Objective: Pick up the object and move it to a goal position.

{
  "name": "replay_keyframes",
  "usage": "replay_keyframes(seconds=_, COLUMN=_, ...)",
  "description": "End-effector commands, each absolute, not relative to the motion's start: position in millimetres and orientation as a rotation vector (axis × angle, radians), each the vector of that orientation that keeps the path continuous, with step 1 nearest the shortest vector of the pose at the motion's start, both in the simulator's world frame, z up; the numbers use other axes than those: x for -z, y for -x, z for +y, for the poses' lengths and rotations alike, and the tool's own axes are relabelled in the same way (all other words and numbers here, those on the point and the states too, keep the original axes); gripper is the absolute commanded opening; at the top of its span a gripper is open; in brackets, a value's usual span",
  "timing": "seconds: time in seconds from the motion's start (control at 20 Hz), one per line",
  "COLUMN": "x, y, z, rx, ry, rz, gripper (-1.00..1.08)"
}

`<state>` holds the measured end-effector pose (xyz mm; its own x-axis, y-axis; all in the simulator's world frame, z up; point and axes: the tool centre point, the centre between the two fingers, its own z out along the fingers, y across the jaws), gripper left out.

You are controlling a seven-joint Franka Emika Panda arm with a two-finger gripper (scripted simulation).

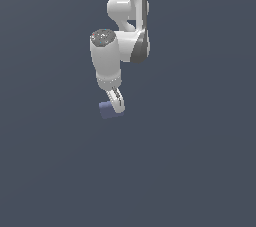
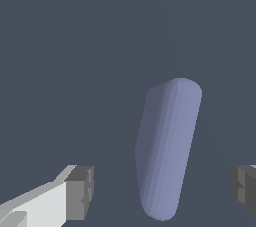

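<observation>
While the fingers (image 2: 159,191) stand wide apart, one pad (image 2: 80,192) on each side with clear space between them and nothing clamped, the pick itself is not yet made. Seen from the wrist view, the periwinkle block (image 2: 167,146) lies in the gap between the two pads, touching neither, and it reads there as a long rounded shape set at a slight slant to the line of the pads. So the approach and the lining-up look largely done: the block is bracketed, and what seems to remain first is closing on it.

Farther out, in the exterior view, the fingers (image 1: 117,102) slant down and to the right from the arm (image 1: 120,46) and reach the level of the block (image 1: 107,109), which sits on the plain dark counter (image 1: 190,171), partly hidden behind the fingertips and showing to the exterior view's left of them. Whether the tips are low enough for a firm grip cannot be told.

Still ahead, as I judge it: the squeeze, the lift, and the carry. No goal marker shows in either view, so how far the carry must go cannot be said.
</observation>
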<state>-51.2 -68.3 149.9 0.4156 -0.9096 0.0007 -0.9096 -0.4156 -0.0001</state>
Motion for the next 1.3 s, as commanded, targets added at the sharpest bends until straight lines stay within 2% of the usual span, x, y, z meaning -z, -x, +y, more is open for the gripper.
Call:
replay_keyframes(seconds=0.0, x=-149, y=55, z=-72, rx=-0.001, ry=-2.587, rz=-1.782, gripper=1.0)
replay_keyframes(seconds=0.85, x=-145, y=63, z=-80, rx=0.0, ry=-2.447, rz=-1.97, gripper=1.0)
replay_keyframes(seconds=1.25, x=-115, y=64, z=-80, rx=0.0, ry=-2.444, rz=-1.973, gripper=1.0)
